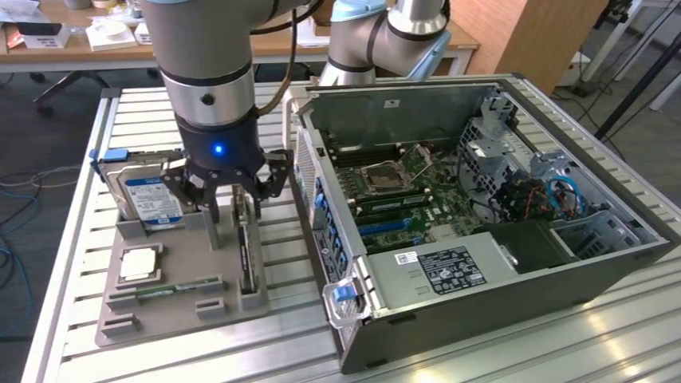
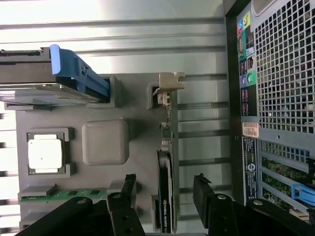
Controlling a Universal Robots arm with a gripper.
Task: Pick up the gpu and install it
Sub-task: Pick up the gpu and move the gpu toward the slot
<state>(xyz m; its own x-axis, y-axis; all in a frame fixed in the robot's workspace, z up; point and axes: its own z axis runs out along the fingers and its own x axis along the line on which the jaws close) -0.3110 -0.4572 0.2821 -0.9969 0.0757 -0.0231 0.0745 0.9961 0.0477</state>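
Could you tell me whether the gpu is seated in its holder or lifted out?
Seated: the gpu stands on edge in a slot of the grey fixture, and the open tool straddles it without gripping.

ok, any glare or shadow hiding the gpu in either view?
Wrist view: table slats blow out white; gpu evenly lit, flanked by the open gripper. Exterior view: glare streaks on the slats by the computer case; gpu reads as a thin dark edge.
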